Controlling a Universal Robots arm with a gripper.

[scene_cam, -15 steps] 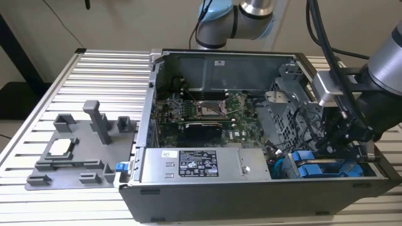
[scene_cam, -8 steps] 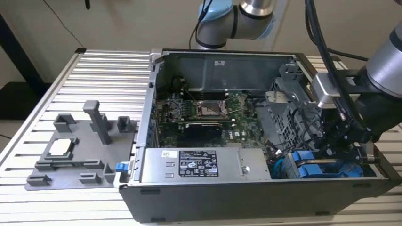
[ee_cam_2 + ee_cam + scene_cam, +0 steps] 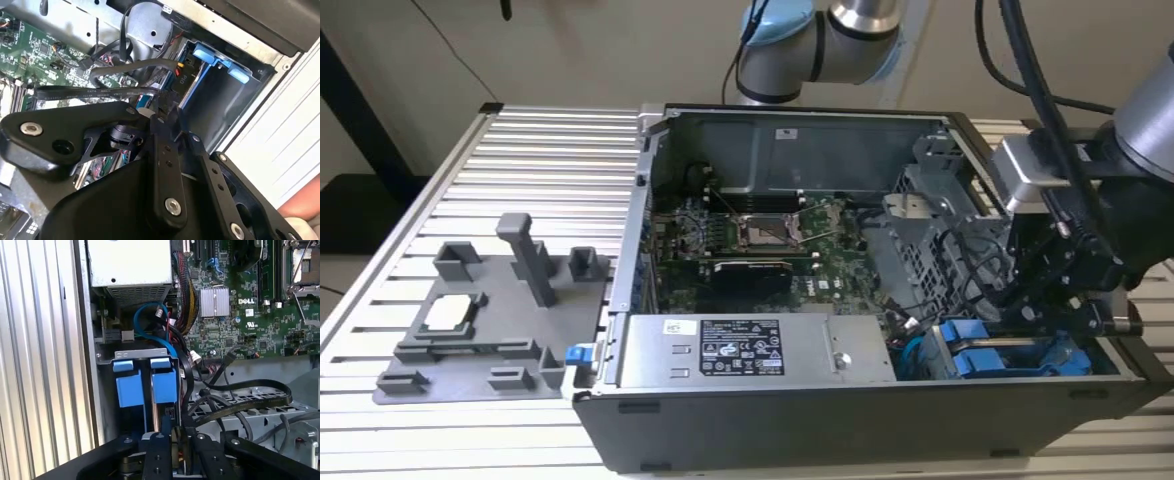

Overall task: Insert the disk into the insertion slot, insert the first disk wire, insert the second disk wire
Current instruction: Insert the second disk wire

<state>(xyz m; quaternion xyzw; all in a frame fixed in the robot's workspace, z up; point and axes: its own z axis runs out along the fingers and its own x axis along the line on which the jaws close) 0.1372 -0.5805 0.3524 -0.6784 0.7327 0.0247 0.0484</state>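
Observation:
The disk, framed by a bright blue bracket (image 3: 164,385), sits upright in the insertion slot (image 3: 145,354), the grey metal bay at the case's front corner on the exterior view's right (image 3: 983,358). A second blue bracket (image 3: 125,386) stands beside it. My gripper (image 3: 178,440) hangs right over the disk's end, shut on the connector of a flat black disk wire (image 3: 260,390). In the second wrist view this wire (image 3: 95,92) runs straight into my gripper (image 3: 162,107), next to the bay's grey wall (image 3: 220,105). The exterior view shows my gripper (image 3: 1034,315) low inside the case.
The silver power supply (image 3: 734,350) lies along the case's front wall. The green motherboard (image 3: 761,235) fills the case floor, with bundles of black and coloured cables (image 3: 182,300) near the bay. A grey fixture tray (image 3: 480,330) with upright blocks stands on the slatted table.

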